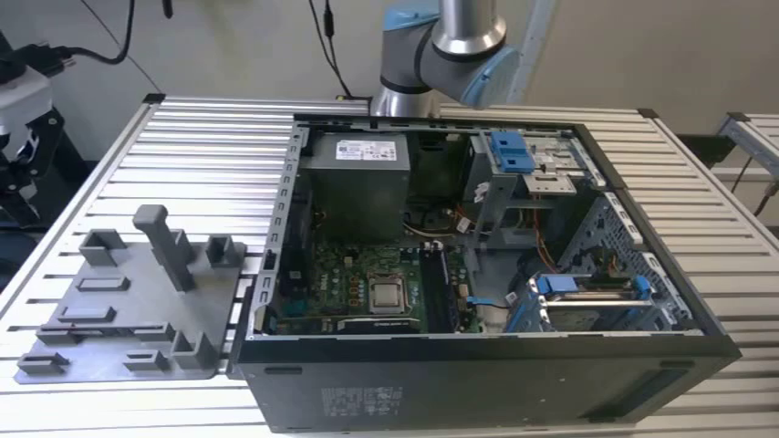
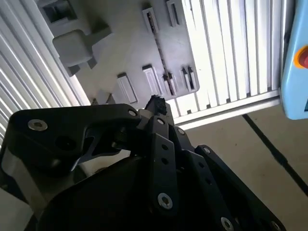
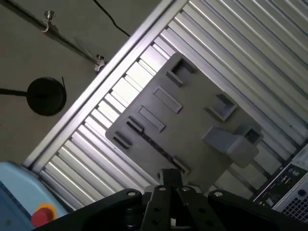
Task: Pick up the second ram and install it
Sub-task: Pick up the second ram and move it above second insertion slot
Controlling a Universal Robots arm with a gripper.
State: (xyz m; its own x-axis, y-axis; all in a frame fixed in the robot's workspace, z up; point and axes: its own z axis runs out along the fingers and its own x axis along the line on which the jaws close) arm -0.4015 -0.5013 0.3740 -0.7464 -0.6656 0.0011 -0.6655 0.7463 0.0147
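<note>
The second ram rests on a grey holder tray. In both wrist views it shows edge-on, as a thin dark line between the tray's small raised slots. Nearest the wrist cameras, the black gripper hangs above that tray, well apart from the ram. Its fingertips are drawn together with nothing visible between them. In the exterior view the tray lies on a slatted metal table, at about 9 o'clock from an open computer case. The ram appears there as a dark line across the tray's near part. A tall grey post stands on the tray's far half. Inside the case, a green board lies flat toward the near side. Blue-tabbed drive bays sit at 3 o'clock from the board, and a grey power supply box sits beyond it at 12 o'clock. Farthest back, at 12 o'clock from the case, the robot arm rises from the table's far edge.
</note>
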